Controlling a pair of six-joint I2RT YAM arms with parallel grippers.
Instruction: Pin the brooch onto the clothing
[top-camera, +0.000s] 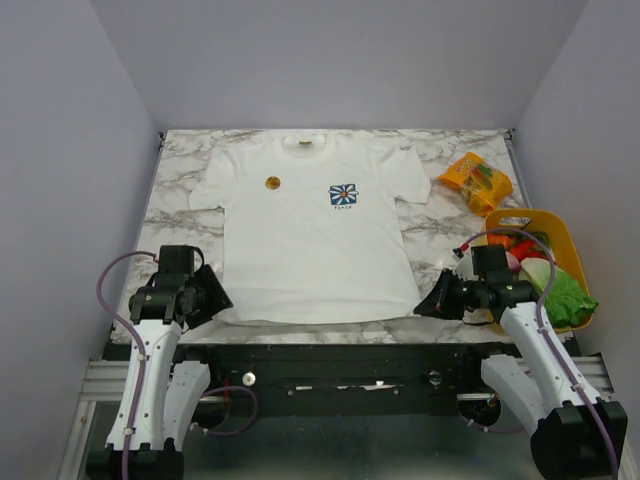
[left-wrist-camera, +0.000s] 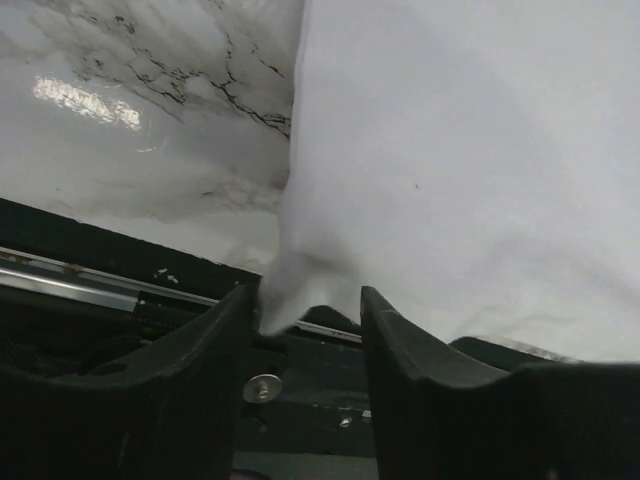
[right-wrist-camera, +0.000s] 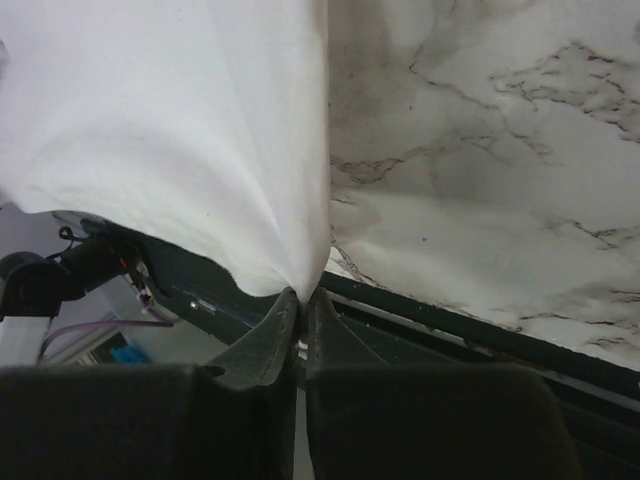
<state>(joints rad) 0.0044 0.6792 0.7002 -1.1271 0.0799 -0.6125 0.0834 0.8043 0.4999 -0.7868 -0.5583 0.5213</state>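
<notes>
The white T-shirt (top-camera: 310, 235) lies flat on the marble table, collar at the far side, with the blue, white and yellow flower emblem (top-camera: 343, 195) on its chest. The tiny gold brooch (top-camera: 272, 182) sits on the shirt left of the emblem. My left gripper (top-camera: 216, 300) is at the shirt's near left hem corner; in the left wrist view it (left-wrist-camera: 306, 305) is open, with the corner of the shirt (left-wrist-camera: 300, 290) loose between the jaws. My right gripper (top-camera: 421, 307) is at the near right hem corner; in the right wrist view it (right-wrist-camera: 301, 297) is shut on the shirt (right-wrist-camera: 200, 130).
An orange snack packet (top-camera: 477, 180) lies at the far right. A yellow basket (top-camera: 568, 240) with toy vegetables stands at the right edge beside my right arm. The black table rail (top-camera: 330, 345) runs along the near edge under the hem.
</notes>
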